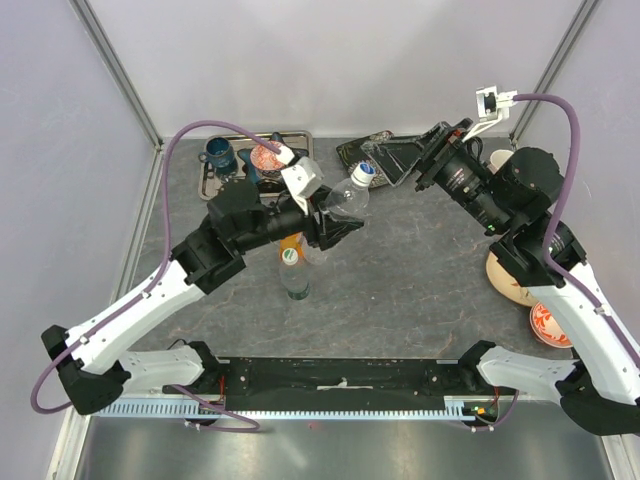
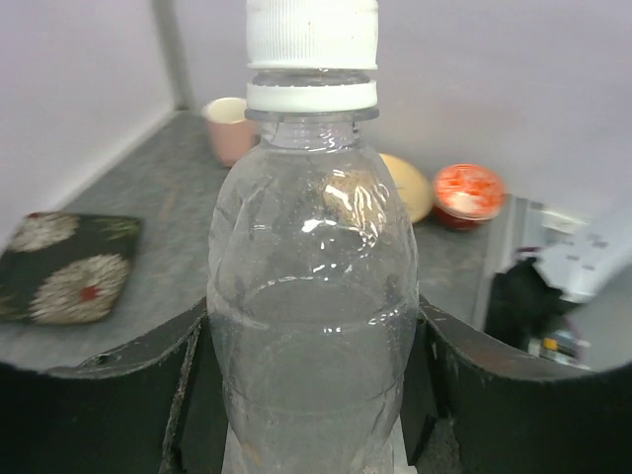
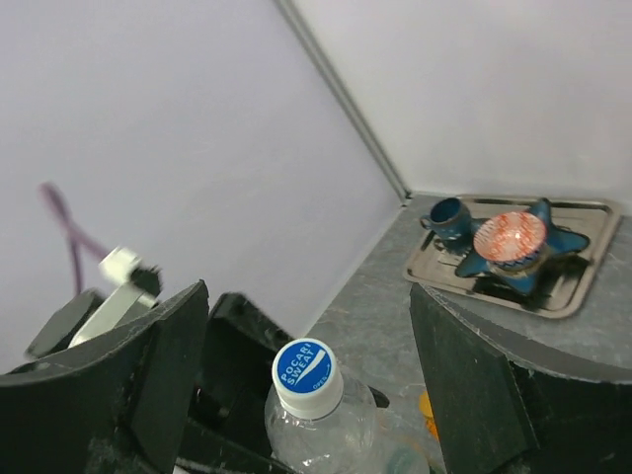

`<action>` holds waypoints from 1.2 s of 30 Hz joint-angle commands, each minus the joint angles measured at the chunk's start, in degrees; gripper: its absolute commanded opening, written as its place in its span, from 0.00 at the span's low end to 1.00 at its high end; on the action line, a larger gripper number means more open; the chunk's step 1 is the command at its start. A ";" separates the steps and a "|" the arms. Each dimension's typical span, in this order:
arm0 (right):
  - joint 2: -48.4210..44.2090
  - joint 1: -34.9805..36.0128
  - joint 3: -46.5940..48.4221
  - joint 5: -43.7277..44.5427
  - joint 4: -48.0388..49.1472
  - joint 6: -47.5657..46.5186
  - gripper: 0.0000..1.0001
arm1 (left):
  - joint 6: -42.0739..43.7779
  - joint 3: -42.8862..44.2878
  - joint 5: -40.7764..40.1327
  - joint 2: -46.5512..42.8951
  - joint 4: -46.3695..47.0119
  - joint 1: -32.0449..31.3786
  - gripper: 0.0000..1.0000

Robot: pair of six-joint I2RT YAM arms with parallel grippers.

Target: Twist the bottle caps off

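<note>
The left gripper (image 2: 316, 395) is clamped around a clear bottle (image 2: 311, 286), held tilted, with its blue-and-white cap (image 3: 307, 376) screwed on. The right gripper (image 3: 308, 341) is spread wide on either side of that cap, apparently not touching it. Two more capped bottles (image 1: 292, 265) stand beneath the left arm.

Left arm (image 1: 150, 290): stretched from near-left base toward table centre, forearm raised. Left gripper (image 1: 338, 222): jaws clamped on body of clear bottle (image 2: 311, 296), holding it off table, tilted toward right arm. Right arm (image 1: 530, 185): elbow raised at right side, forearm pointing left. Right gripper (image 1: 392, 165): jaws spread wide, fingers (image 3: 494, 395) facing bottle's top, no contact.
</note>
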 commanded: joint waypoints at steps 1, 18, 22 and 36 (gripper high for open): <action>-1.09 0.19 -0.38 10.39 -2.68 4.12 0.89 | 11.01 1.39 -28.46 0.52 -1.77 -5.71 0.46; 7.17 1.42 2.71 3.81 -10.06 1.67 0.82 | 15.32 2.63 -42.04 3.52 -0.72 -11.87 0.46; 7.26 1.51 2.26 3.81 -9.98 1.49 0.76 | 15.32 2.45 -42.05 3.34 -0.63 -11.87 0.46; 6.82 1.51 0.33 3.54 -9.54 1.23 0.43 | 15.41 2.01 -41.96 2.99 -0.36 -12.04 0.46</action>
